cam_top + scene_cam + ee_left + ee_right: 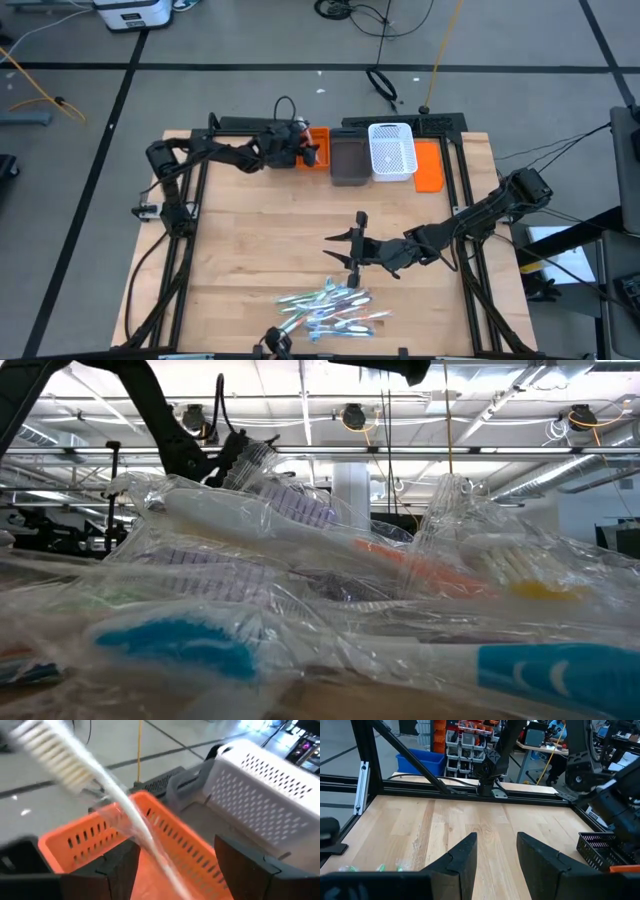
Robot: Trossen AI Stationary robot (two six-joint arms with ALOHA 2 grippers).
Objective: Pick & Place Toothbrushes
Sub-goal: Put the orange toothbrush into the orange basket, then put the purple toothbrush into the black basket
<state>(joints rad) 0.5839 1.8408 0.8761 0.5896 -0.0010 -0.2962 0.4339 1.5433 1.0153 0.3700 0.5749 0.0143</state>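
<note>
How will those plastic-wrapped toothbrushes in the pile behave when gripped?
The wrapped toothbrushes look light and stiff, but the loose crinkled wrap probably slides under fingers. They lie overlapping, so lifting one may drag neighbours. Flat handles likely won't roll.

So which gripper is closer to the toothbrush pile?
The right gripper: it hovers high up, just behind the toothbrush pile at the table's front. The left gripper is far off at the back, over the orange bin.

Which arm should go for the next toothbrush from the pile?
The right. The right gripper hovers open and empty high up, just behind the toothbrush pile at the table's near edge. The left gripper is far off over the orange bin, open, a toothbrush between its fingers.
</note>
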